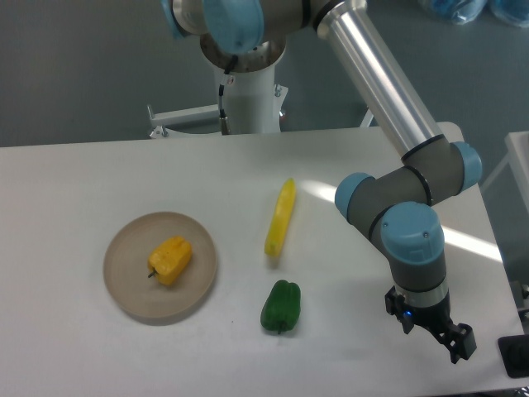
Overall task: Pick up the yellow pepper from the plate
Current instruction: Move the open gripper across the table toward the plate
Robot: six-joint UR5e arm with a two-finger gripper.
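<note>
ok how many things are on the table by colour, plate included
yellow: 2, the yellow pepper and a long slim yellow vegetable
green: 1, a green pepper
beige: 1, the plate
total: 4

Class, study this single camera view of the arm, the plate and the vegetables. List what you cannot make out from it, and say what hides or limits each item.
1. The tool: small, seen at an angle at the lower right; open, but exactly how wide cannot be told.
2. The yellow pepper on the plate: its underside and far side are hidden by its own body.
3. The arm's base: partly hidden by the arm's own joint.
4. The green pepper: its stem is too small to see clearly.
</note>
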